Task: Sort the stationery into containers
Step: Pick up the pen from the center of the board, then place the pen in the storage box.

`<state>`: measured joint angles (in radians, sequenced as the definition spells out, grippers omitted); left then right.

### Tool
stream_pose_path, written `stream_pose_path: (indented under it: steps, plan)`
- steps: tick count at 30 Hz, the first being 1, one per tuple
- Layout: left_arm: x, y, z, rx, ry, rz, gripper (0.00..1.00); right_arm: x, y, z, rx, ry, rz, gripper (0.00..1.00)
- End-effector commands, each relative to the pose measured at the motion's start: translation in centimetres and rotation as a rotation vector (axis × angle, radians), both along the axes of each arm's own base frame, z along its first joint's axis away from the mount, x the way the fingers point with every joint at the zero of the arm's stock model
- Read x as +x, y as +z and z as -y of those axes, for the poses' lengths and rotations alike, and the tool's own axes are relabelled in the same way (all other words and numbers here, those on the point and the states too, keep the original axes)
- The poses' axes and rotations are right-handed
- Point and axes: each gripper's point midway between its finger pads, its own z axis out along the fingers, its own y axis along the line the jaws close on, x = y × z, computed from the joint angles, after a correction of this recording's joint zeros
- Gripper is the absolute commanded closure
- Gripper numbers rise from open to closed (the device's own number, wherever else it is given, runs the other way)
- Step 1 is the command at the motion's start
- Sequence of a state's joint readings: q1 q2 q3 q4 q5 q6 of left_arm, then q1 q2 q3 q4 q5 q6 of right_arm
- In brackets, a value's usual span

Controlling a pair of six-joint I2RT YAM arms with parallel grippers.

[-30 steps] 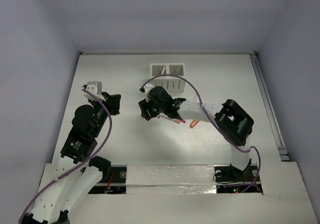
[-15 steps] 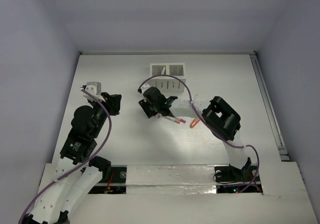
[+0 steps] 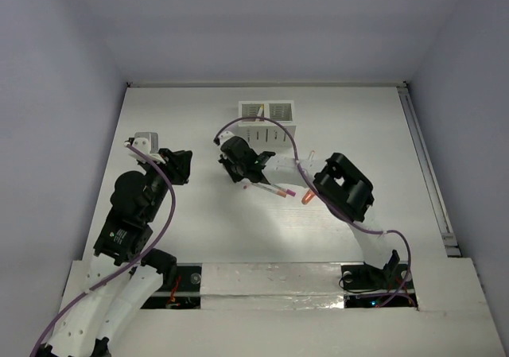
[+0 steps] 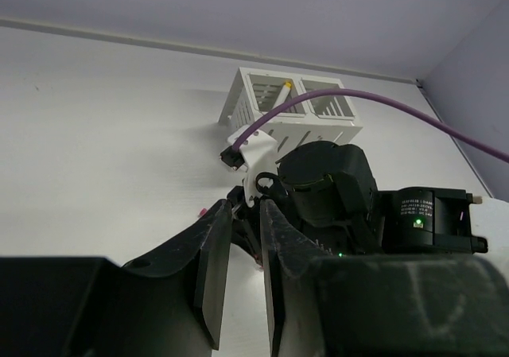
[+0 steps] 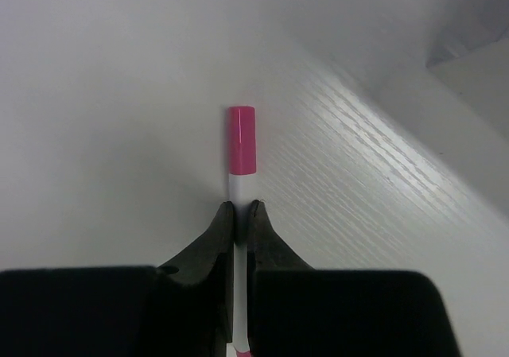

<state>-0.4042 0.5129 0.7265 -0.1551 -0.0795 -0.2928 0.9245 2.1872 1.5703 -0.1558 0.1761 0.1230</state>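
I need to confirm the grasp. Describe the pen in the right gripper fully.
The pen is thin, with a white barrel and glossy magenta cap, plastic by its look. The right gripper is shut on the barrel just behind the cap, black fingers on both sides, cap end pointing ahead. Whether it touches the white table cannot be told.

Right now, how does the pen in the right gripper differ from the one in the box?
The gripped pen has a pink cap; the boxed pen a yellow one. The gripped pen is clamped by the right gripper; the boxed pen leans in the box. Both are white-bodied.
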Motion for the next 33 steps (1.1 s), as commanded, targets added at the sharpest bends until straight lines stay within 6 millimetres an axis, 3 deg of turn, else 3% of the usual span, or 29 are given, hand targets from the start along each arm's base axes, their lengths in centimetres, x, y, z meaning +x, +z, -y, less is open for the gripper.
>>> stream_pose_path:
  steps: [1, 2, 4, 5, 8, 9, 11, 12, 14, 16, 19, 23, 26, 32, 33]
  plan:
    - [-0.3, 2.5, 0.0, -0.023, -0.007, 0.077, 0.82, -0.1, 3.8, -2.4, 0.138, 0.003, 0.035, 1.0]
    - [-0.2, 2.5, -0.1, -0.022, -0.002, 0.074, 0.82, 0.1, 6.7, -2.8, 0.203, -0.004, 0.069, 1.0]
    - [-0.1, 2.1, 0.0, -0.016, -0.002, 0.06, 0.81, 0.9, 10.3, -3.3, 0.291, -0.025, 0.142, 1.0]
    - [-0.1, 2.1, 0.1, -0.017, -0.008, 0.061, 0.81, 1.6, 13.7, -3.3, 0.357, -0.051, 0.211, 1.0]
    - [-0.2, 2.4, 0.1, -0.022, -0.01, 0.073, 0.8, 4.2, 18.7, -1.6, 0.467, -0.139, 0.334, 1.0]
    - [-0.1, 2.2, 0.0, -0.02, -0.004, 0.065, 0.8, 5.4, 20.5, -0.3, 0.492, -0.179, 0.376, 1.0]
    - [-0.1, 2.0, 0.3, -0.018, -0.015, 0.06, 0.8, 8.5, 23.2, 2.3, 0.552, -0.268, 0.465, 1.0]
    - [-0.1, 2.0, 0.4, -0.018, -0.022, 0.059, 0.8, 8.6, 23.9, 2.2, 0.583, -0.268, 0.479, 1.0]
    - [-0.3, 2.4, 0.3, -0.025, -0.025, 0.075, 0.8, 11.5, 25.6, 4.4, 0.671, -0.324, 0.527, 1.0]
    - [-0.2, 2.3, 0.1, -0.021, -0.009, 0.071, 0.8, 14.0, 25.6, 6.2, 0.697, -0.377, 0.555, 1.0]
    - [-0.2, 2.0, 0.2, -0.017, -0.016, 0.061, 0.8, 16.5, 27.3, 7.4, 0.743, -0.419, 0.619, 1.0]
    - [-0.1, 2.2, -0.1, -0.015, 0.002, 0.065, 0.79, 19.3, 26.5, 8.6, 0.731, -0.459, 0.656, 1.0]
    - [0.2, 1.8, 0.0, -0.01, 0.004, 0.051, 0.79, 20.0, 26.6, 9.3, 0.724, -0.475, 0.698, 1.0]
    - [0.3, 1.7, 0.0, -0.006, 0.005, 0.046, 0.79, 19.9, 23.3, 8.8, 0.722, -0.462, 0.658, 1.0]
    - [0.2, 1.7, 0.2, -0.006, -0.004, 0.045, 0.8, 19.7, 23.5, 8.9, 0.745, -0.461, 0.669, 1.0]
